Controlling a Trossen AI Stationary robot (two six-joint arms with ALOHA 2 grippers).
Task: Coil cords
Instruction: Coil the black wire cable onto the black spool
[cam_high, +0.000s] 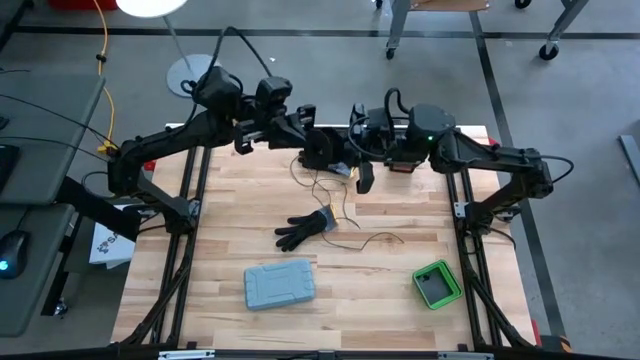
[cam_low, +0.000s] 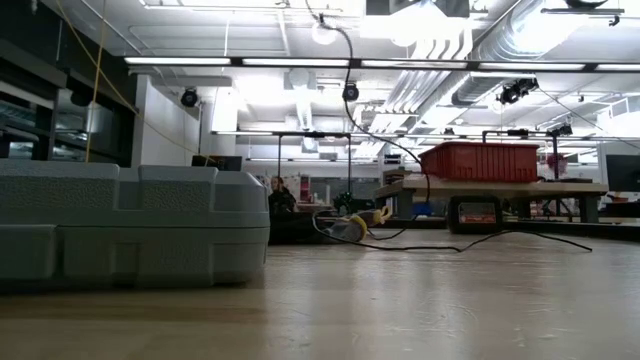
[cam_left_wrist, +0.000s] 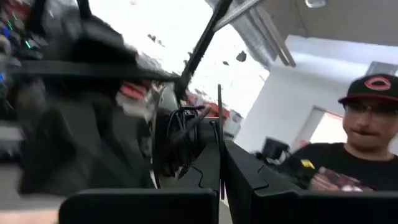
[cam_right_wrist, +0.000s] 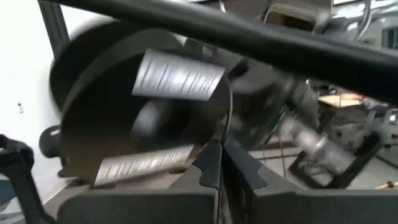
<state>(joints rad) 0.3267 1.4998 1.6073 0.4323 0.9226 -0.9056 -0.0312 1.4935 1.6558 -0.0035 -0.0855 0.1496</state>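
Note:
The cord is a thin dark wire (cam_high: 385, 238). It lies in loose squiggles on the wooden table (cam_high: 230, 200) and rises to the two grippers at the far middle. My left gripper (cam_high: 335, 158) and my right gripper (cam_high: 366, 180) are close together there, above the table, and only the right one is shut on the wire; the left one is shut on the rim of a black spool. The wire shows in the left wrist view (cam_left_wrist: 219, 118) and in the right wrist view (cam_right_wrist: 228, 118). In the low view a slack run of the wire (cam_low: 470, 246) lies on the table. My left gripper pinches the thin rim of the spool between its two shut fingers (cam_left_wrist: 205, 180). The rim (cam_left_wrist: 219, 143), seen edge-on, stands straight out from between the fingertips. The rest of the wire hangs slack to the table. My right gripper pinches the wire between its two shut fingers (cam_right_wrist: 208, 165). A strand (cam_right_wrist: 227, 134) runs out from between the fingertips toward the other arm. Which part of the wire's length it has cannot be told.
A black work glove (cam_high: 305, 230) lies mid-table beside the wire. A grey plastic case (cam_high: 280, 285) lies near the front edge and fills the low view's left (cam_low: 130, 225). A small green box (cam_high: 437, 284) stands at the front right. A person (cam_left_wrist: 367, 143) is beyond the table.

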